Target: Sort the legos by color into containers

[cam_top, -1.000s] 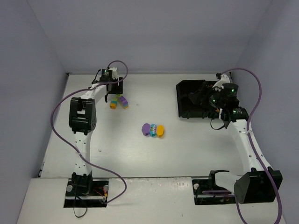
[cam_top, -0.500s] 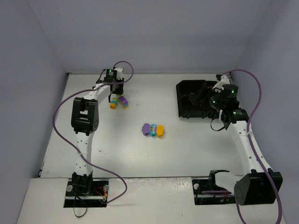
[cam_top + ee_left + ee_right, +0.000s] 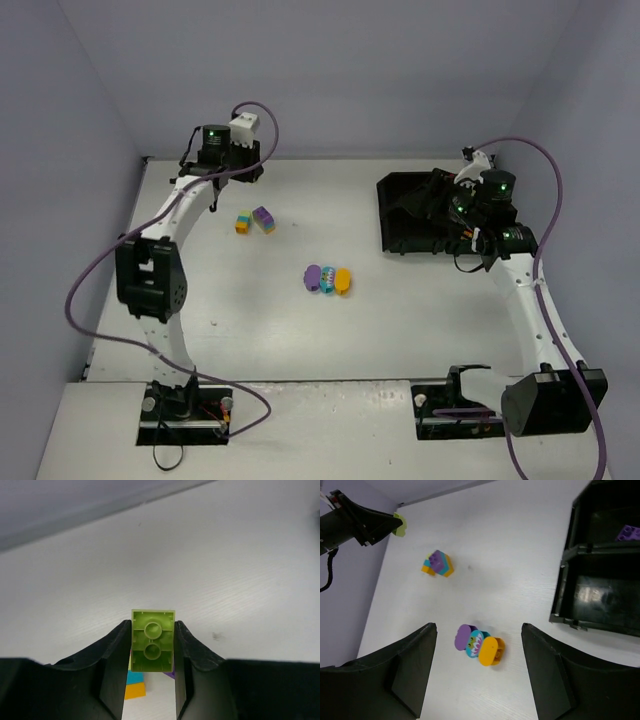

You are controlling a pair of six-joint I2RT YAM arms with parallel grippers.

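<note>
Change: left pincer point(image 3: 152, 625) had shut and lifted away from the counter point(image 3: 250, 320) toward the far wall, carrying the lime green brick point(image 3: 152, 647) up off the small cluster point(image 3: 252, 221). The left arm's elbow had swung outward to the left. The right arm had barely shifted.
Left pincer: pinched the lime green brick, one finger pressed on each long side.
Lime green brick: rectangular and clear of the counter. The face toward the wrist camera showed two round rings in a line inside a thin rim. Its far end poked just past the fingertips.
Small cluster: lay on the counter below the left pincer, glimpsed between its fingers under the held brick. It was made of a purple studded brick with cyan and orange pieces pressed against it.
Oval row: held three rounded bricks touching side by side, the purple oval point(image 3: 464, 636), the cyan oval point(image 3: 474, 642) printed with eyes and teeth, and the orange oval point(image 3: 491, 651). It lay on the counter under the gap of the right pincer point(image 3: 479, 626) and well apart from the left pincer.
Right pincer: fingers stood spread apart, hanging above the counter.
Tray point(image 3: 570, 580): black, glossy, split by raised walls, and off to the right pincer's right side in its wrist view.
Purple brick point(image 3: 630, 532): studded, lying in the tray's far compartment, beyond the right pincer.
</note>
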